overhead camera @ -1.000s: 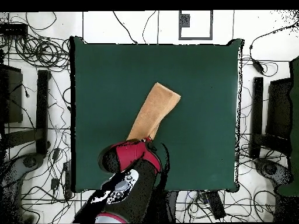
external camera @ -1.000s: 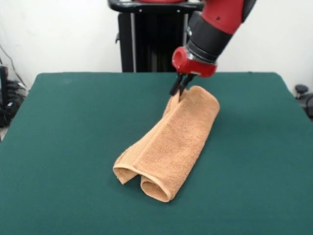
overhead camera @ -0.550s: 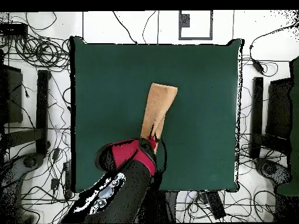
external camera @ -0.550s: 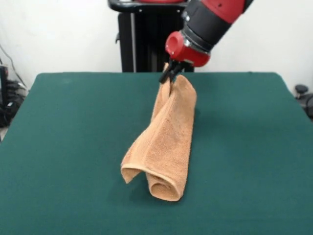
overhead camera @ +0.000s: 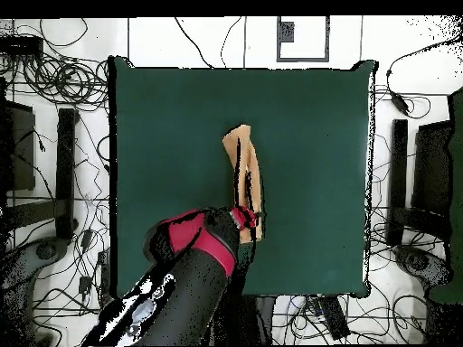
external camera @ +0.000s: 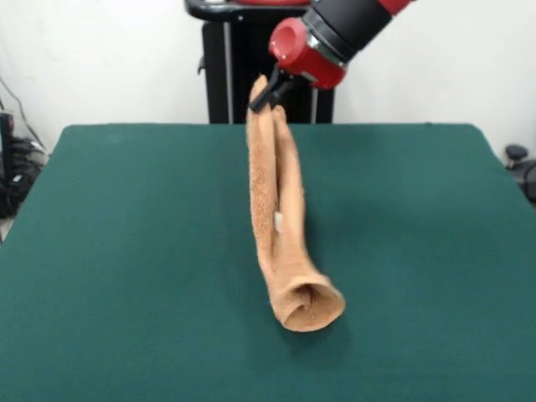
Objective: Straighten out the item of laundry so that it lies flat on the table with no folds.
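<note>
My jaws (external camera: 261,94) are clamped on the top corner of the towel (external camera: 276,226), near the top centre of the front frame. The towel hangs from them as a long, narrow, folded strip, its lower end curled into a loop resting on the table (external camera: 126,251) at lower centre. A small white tag (external camera: 278,222) shows midway down the cloth. From overhead, the towel (overhead camera: 246,172) is a thin strip at the middle of the table (overhead camera: 307,117).

The arm (external camera: 352,25) runs off the top edge; overhead it seemingly hides the towel's (overhead camera: 246,176) pinched end.
</note>
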Available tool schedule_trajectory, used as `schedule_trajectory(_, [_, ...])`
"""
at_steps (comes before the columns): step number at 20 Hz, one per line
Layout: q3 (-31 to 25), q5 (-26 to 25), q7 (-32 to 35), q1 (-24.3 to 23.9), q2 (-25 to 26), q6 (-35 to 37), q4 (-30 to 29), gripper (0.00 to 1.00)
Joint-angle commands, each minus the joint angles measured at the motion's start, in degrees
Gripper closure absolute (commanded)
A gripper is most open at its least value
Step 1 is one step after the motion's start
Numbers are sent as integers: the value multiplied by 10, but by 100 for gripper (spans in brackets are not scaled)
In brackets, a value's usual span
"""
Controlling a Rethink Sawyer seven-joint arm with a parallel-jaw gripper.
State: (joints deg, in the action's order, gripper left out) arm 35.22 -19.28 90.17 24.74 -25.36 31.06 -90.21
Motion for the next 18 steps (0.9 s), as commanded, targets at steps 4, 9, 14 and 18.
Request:
schedule_trajectory(4, [-13, -47, 2, 8, -30, 75, 40, 100])
schedule_trajectory(9, [-29, -54, 0, -3, -47, 84, 39, 100])
schedule_trajectory(14, [-49, -43, 12, -11, -57, 83, 36, 100])
schedule_trajectory(18, [-54, -44, 19, -18, -58, 71, 37, 100])
